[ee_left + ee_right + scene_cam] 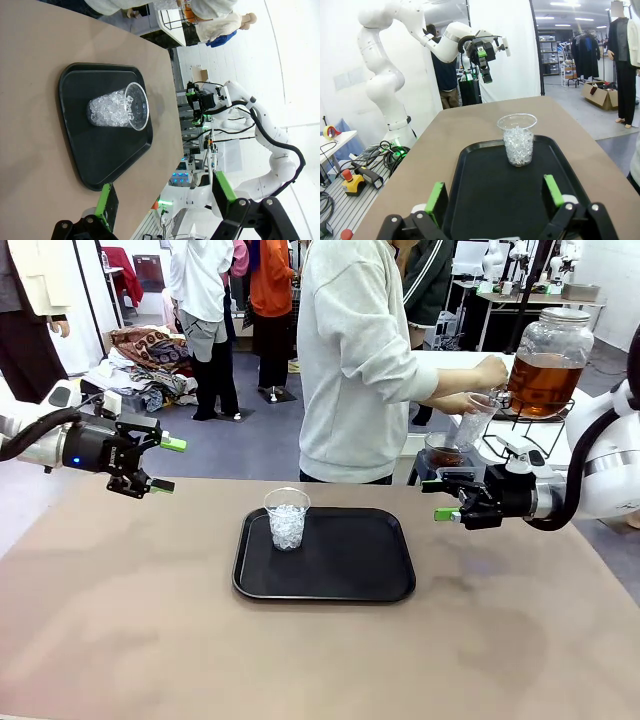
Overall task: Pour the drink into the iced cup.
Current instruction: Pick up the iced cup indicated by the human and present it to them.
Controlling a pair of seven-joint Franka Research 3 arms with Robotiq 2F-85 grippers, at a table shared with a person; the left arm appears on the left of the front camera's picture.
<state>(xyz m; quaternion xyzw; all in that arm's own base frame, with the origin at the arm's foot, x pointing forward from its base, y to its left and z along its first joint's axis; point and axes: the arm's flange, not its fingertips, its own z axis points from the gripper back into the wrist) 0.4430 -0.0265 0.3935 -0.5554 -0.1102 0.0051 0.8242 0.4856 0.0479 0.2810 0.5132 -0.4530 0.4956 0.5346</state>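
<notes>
**Spill risk: drink is off the counter, both hands empty**

Front view: L hand point(168, 465) and R hand point(438, 500) hover either side of the black tray point(340, 575). Both have jaws spread wide w/ nothing in them. The iced cup point(287, 519) stands upright at the tray's far-left corner. The drink point(545, 385) sits in a tapped glass jar point(560, 340) on a stand beyond the counter point(120, 620), where a person holds a clear cup point(474, 420) at the tap. If that cup gets passed over, it's prob. thin plastic. Squeeze too hard and it buckles and slops; grip too loose and it slips mid-tilt.

L wrist view: ice point(107, 111) is piled well up the iced cup, so there's little room left. A fast pour could splash off the cubes or run over the rim.

R wrist view: the iced cup is straight ahead on the tray, well apart from the R hand's fingers. It looks light, so a knock from the pouring cup's lip could tip it. It's also close to the tray edge, so spilt liquid may reach the counter. The L hand is across the counter, so arms could clash if both reach in.
</notes>
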